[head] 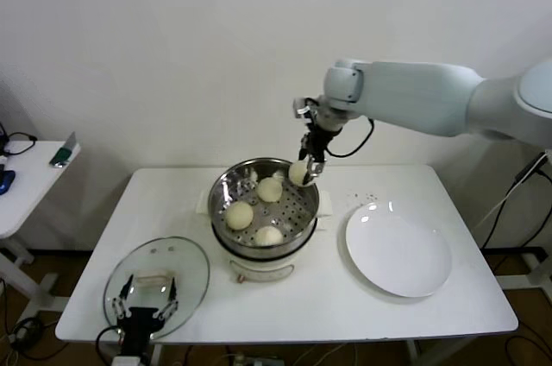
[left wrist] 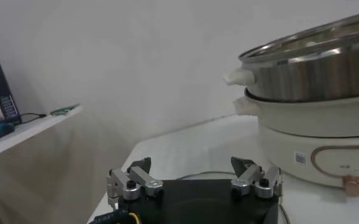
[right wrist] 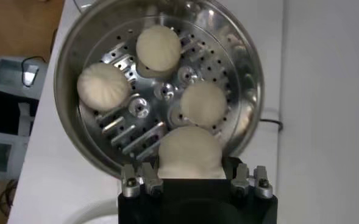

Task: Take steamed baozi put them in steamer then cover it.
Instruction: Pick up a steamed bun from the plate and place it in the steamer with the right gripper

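Right end effector (head: 306, 169) grasps a baozi (right wrist: 189, 152) above the steamer (head: 222, 196); its wrist view shows three baozi (right wrist: 158, 47) below. Left end effector (head: 147, 307), released, hangs over the cover (head: 191, 264).

Steamed baozi, in tray: three round, smooth, cream-white buns on the perforated tray, one far (head: 270, 189), one left (head: 239, 214), one near (head: 268, 235).
Steamed baozi, held: fourth bun (head: 299, 173), same kind, gripped by the right hand (head: 309, 167) over the steamer's far-right rim.
Steamer: round shiny steel pot (head: 220, 189) on a cream-white base, uncovered, mid-surface.
Cover: clear glass lid (head: 185, 275), metal rim, cream bar handle, flat on the near-left surface, left of the steamer.
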